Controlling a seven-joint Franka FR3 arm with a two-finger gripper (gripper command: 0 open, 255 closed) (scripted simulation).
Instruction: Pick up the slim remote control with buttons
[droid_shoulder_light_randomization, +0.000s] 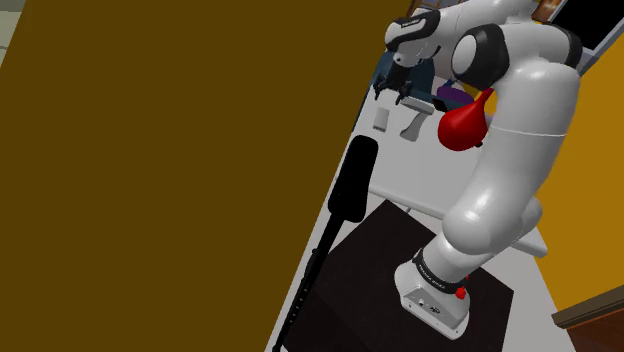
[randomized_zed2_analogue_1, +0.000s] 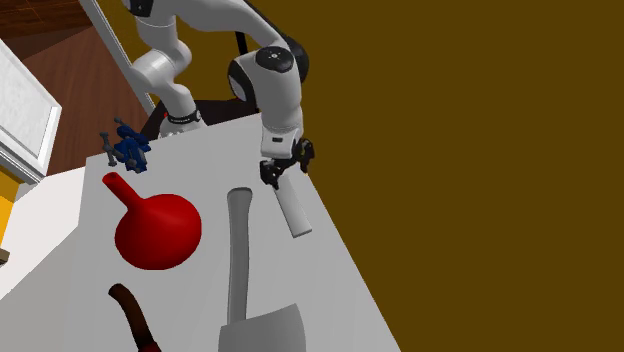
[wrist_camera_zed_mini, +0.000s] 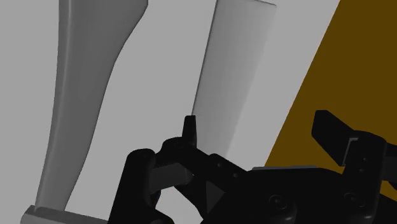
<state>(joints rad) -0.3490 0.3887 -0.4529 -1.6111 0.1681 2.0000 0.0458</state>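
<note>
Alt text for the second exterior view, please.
The black gripper is poised at one end of a slim pale remote by the grey table's edge. A grey axe and a red flask lie beside it.

I am seeing the remote (wrist_camera_zed_mini: 235, 70) rendering as plain pale grey, smooth and matt, with no telling material. The grey cleaver (randomized_zed2_analogue_1: 240, 270) is looking just as flat. The red flask (randomized_zed2_analogue_1: 158, 232) is shining glossy, and so is the white arm (droid_shoulder_light_randomization: 520, 110). The pincer (wrist_camera_zed_mini: 257, 124) is reading matt black, and the table (randomized_zed2_analogue_1: 70, 220) dull and smooth.
</note>
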